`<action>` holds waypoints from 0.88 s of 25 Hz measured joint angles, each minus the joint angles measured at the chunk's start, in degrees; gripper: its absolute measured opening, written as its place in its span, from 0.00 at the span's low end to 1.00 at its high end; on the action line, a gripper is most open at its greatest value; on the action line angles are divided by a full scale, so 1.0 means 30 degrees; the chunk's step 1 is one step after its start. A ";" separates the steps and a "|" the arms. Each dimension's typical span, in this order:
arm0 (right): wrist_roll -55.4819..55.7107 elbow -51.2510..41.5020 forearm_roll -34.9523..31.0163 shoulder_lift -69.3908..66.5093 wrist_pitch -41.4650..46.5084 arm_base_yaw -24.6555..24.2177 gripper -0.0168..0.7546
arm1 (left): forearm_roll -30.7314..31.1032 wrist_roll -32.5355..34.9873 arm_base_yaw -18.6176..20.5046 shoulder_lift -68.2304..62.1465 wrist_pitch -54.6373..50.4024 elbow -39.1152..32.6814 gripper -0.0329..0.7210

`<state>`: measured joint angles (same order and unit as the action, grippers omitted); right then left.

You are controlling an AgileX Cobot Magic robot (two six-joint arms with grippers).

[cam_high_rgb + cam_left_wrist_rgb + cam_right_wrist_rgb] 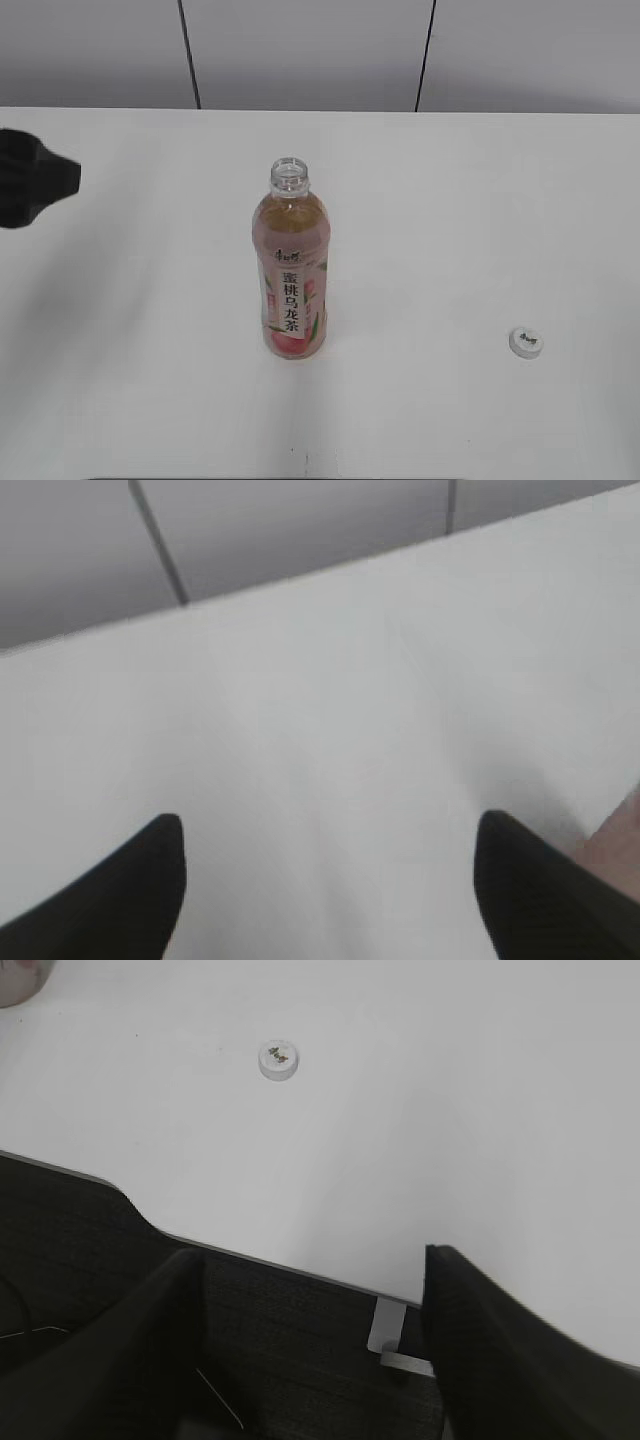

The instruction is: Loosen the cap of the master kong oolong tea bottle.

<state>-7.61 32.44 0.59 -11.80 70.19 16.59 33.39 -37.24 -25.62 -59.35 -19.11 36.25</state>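
Currently the white counter (480,200) fills most of the exterior view, with a grey panelled wall (310,50) behind its far edge.

Bottle (291,268): upright, roughly mid-counter, slightly left of centre. Neck open, no closure on it. Pale amber tea reaches to the shoulder. Pink-and-white label with black characters faces the camera.

Left gripper (330,880): jaws spread wide, both dark fingertips in the left wrist view with bare counter between them, nothing held. A blurred pinkish shape sits at the right edge of that view, just beyond the right fingertip; too blurred to identify with certainty. In the exterior view a dark part of the left arm (35,180) shows at the left edge of the counter, well apart from the bottle.

Right gripper (315,1345): jaws spread wide, nothing between them. It hangs over the counter's near edge, dark floor below it. Not visible in the exterior view.

Cap (526,342): lying on the counter toward the near right corner, top face up, small grey mark visible. Well apart from the bottle and touching neither gripper. Right wrist view shows it (278,1059) further in on the counter.
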 joint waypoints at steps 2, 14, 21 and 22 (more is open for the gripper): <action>0.0000 0.0000 0.0000 0.0000 0.0000 0.0000 0.69 | -0.3311 0.1576 0.0000 0.0268 -0.2089 0.0000 0.75; 0.0000 0.0000 -0.0197 0.0000 0.0000 0.0000 0.69 | -1.4127 1.5143 -0.0037 0.8385 -0.9696 0.0372 0.74; 0.0000 -0.0101 -0.0197 0.0000 0.0000 0.0000 0.69 | -1.2191 1.5216 -0.0037 1.4176 -1.3593 -0.0090 0.74; 0.0000 -0.0144 -0.0197 0.0000 0.0000 0.0000 0.69 | -1.2146 1.5216 -0.0037 1.4853 -1.3911 -0.0353 0.74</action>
<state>-7.61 32.00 0.00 -11.80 70.19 16.59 -3.05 8.40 -25.73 -14.79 -60.84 35.19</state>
